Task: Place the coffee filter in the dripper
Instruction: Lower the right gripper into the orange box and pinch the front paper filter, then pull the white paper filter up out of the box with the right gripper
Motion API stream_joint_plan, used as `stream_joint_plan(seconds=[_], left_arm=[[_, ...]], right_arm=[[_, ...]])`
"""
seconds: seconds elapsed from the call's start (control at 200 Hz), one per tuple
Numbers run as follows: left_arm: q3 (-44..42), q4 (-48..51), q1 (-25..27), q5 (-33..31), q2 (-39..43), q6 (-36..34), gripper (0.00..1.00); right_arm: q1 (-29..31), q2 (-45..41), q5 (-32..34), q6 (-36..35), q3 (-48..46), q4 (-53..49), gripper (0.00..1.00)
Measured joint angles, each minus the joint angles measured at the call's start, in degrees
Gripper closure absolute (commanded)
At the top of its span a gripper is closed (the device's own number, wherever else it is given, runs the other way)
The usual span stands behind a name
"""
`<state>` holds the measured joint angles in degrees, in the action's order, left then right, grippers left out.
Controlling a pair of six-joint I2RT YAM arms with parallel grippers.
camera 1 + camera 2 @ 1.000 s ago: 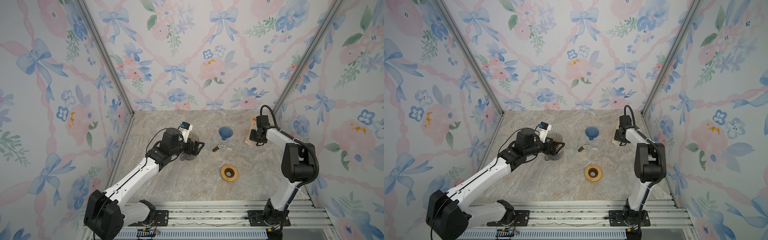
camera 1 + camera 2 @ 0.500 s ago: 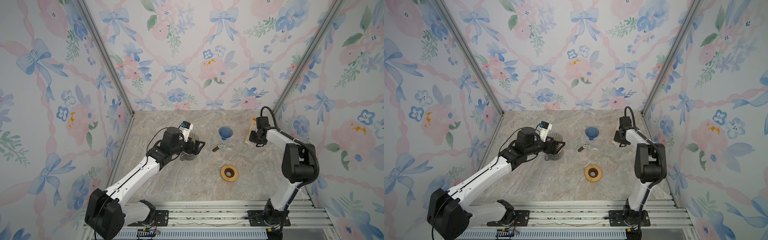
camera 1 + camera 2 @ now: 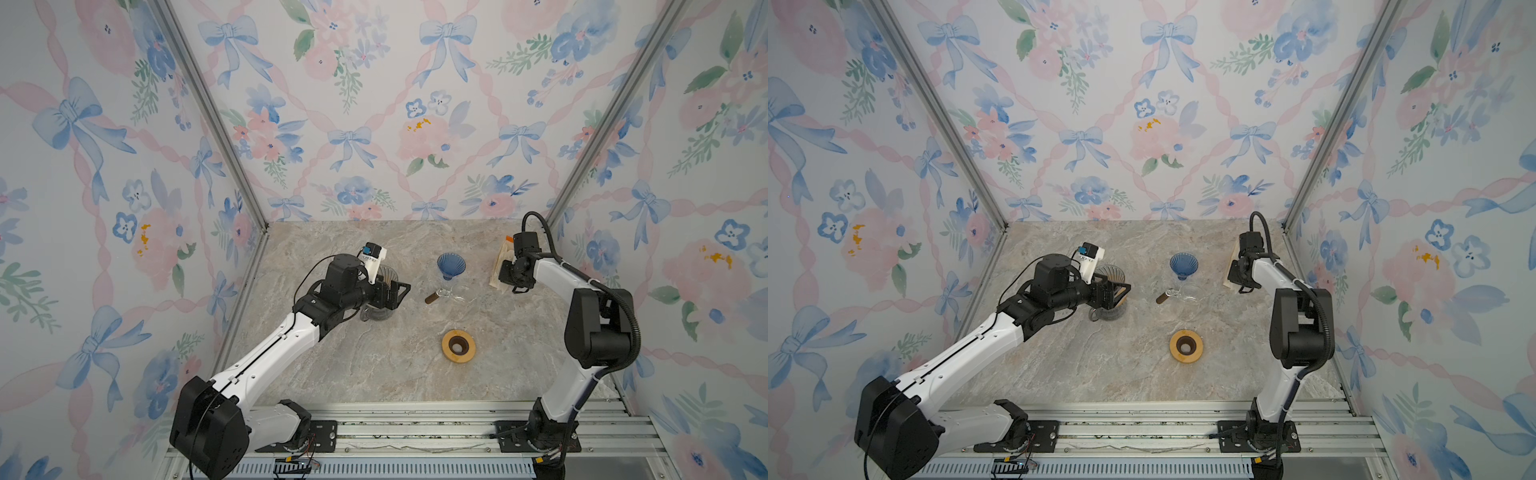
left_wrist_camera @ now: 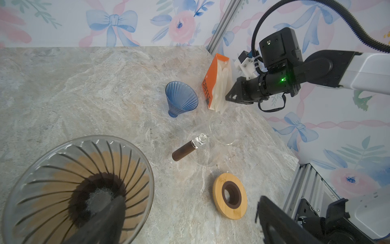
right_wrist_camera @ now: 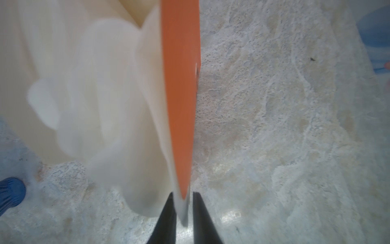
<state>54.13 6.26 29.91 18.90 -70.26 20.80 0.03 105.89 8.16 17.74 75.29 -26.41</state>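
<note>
Coffee filters (image 5: 95, 95) blurred — orange box (image 5: 181, 84) cut off by the edge.

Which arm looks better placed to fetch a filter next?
Right. The right gripper is at the filter box, jaws either side of its edge; the open left gripper hovers far off, by the glass dripper.

The marbled worktop (image 3: 365, 374) carries a blue dripper (image 3: 451, 266), a clear glass piece (image 4: 200, 140) with a brown handle near it, a wooden ring (image 3: 458, 346), an orange filter box (image 4: 207, 84) and a glass carafe (image 3: 376, 316).
</note>
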Motion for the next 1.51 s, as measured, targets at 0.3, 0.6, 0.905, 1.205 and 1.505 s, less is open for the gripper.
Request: stream_joint_plan(seconds=[0.3,0.6,0.905,1.205,1.505], left_arm=[[0.02,0.00,0.00,0.00,-0.48,0.09,0.02],[0.02,0.00,0.00,0.02,-0.50,0.11,0.02],[0.04,0.00,0.00,0.02,-0.55,0.11,0.02],[0.26,0.00,0.00,0.04,-0.90,0.11,0.02],[1.51,-0.04,0.11,0.15,-1.99,0.11,0.02]], right_arm=[[0.00,-0.24,-0.02,-0.11,0.00,0.00,0.94],[-0.09,-0.24,-0.46,-0.15,0.02,-0.02,1.00],[-0.11,-1.95,-1.38,-0.13,0.13,-1.68,1.00],[-0.42,-4.48,-1.81,-0.15,0.15,-3.02,1.00],[-1.03,-6.19,-2.89,-0.15,0.11,-3.78,1.00]])
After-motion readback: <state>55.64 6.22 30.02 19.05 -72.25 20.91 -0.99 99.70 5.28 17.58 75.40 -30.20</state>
